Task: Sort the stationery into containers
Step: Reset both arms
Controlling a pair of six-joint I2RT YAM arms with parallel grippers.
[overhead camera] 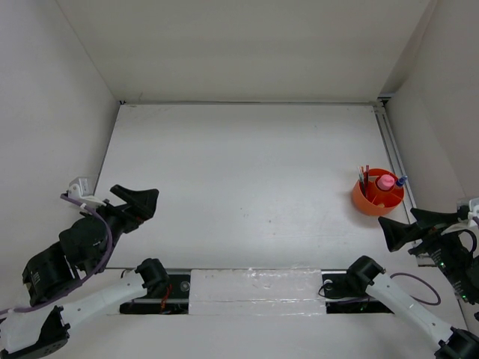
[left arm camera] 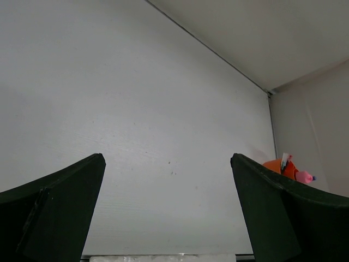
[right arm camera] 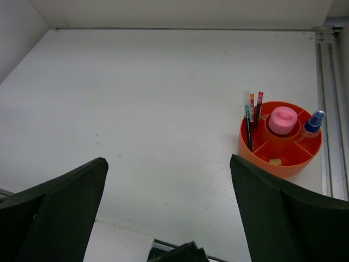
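Observation:
The round orange tub stands at the table's right side; it also shows in the right wrist view and partly in the left wrist view. In it stand the pink-capped grey cylinder in the central ring, the blue-capped clear bottle, thin red and green pens, and a tiny tan eraser. My left gripper is open and empty at the near left. My right gripper is open and empty, just near the tub's front.
White walls enclose the table on the left, back and right. A metal rail runs along the right edge beside the tub. A clear taped strip lies along the near edge between the arm bases.

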